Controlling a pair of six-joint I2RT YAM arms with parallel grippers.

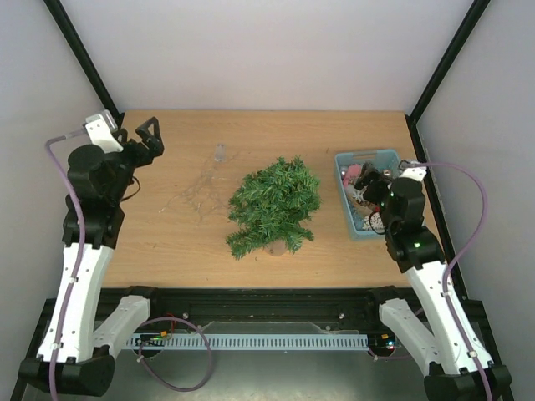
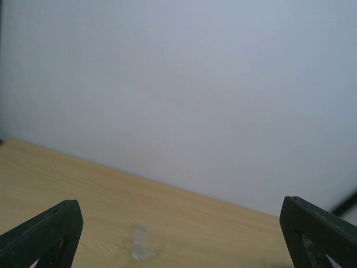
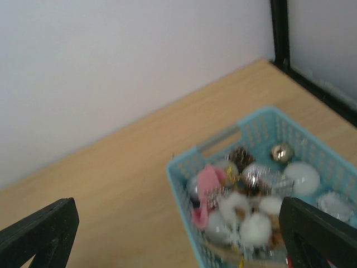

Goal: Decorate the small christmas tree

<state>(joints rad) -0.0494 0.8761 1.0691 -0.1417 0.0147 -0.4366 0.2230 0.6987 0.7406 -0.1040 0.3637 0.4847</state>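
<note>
The small christmas tree (image 1: 272, 203) is dark green and bushy, with a brownish round base (image 1: 276, 248), and stands mid-table with no ornament showing on it. A light-blue basket (image 1: 365, 155) at the right holds ornaments. In the right wrist view the basket (image 3: 220, 140) holds a pink piece (image 3: 208, 182), white fluffy balls (image 3: 255, 229), a gold ball (image 3: 281, 152) and a pine cone (image 3: 241, 157). My right gripper (image 1: 376, 188) hangs open over the basket's near part, empty (image 3: 178, 240). My left gripper (image 1: 150, 134) is open and empty at the far left (image 2: 178, 245).
A pale smudge (image 2: 139, 243) and faint scratch marks (image 1: 198, 190) lie on the wooden table left of the tree. Black frame posts (image 1: 435, 79) and white walls close in the back and sides. The table's right edge runs just beyond the basket.
</note>
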